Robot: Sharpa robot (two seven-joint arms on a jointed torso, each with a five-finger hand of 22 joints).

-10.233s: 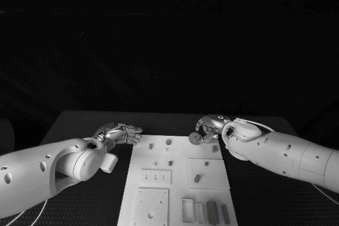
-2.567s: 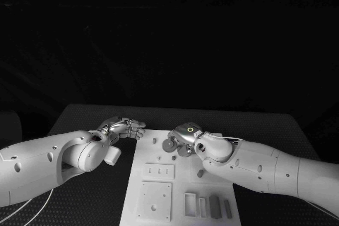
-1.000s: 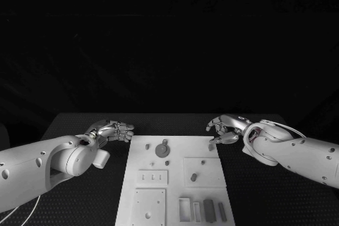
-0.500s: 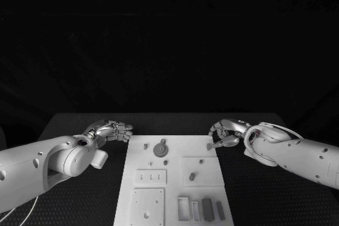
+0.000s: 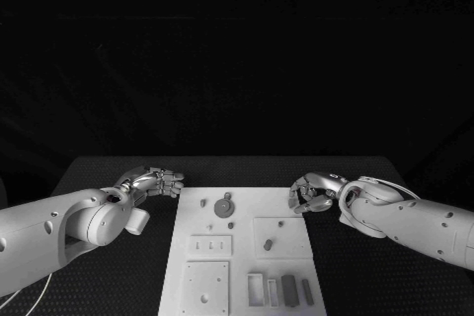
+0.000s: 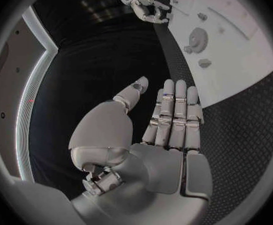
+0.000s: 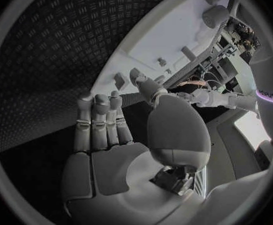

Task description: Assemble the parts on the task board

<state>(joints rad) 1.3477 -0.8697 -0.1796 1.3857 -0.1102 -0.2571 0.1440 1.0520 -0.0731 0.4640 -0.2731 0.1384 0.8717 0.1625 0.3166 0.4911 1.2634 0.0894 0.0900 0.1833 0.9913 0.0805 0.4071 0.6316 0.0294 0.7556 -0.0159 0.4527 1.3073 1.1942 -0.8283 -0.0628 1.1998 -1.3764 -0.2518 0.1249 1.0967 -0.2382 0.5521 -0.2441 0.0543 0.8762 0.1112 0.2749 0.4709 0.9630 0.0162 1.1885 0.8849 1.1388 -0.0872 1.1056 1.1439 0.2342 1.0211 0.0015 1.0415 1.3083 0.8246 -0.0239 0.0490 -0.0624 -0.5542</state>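
The task board [image 5: 242,261] is lying at the frame's lower centre on the table [image 5: 98,175], a round part [image 5: 224,207] sitting near its top. Both the left hand [image 5: 155,181] and right hand [image 5: 314,192] are hovering beside it, fingers loosely curled, holding nothing.

No text, label or number is legible on the white rectangular task board [image 5: 237,254] or on the black textured table [image 5: 98,175]. Faint lettering sits on a pale curved surface at the rim of the right wrist view, too small and bent to read.
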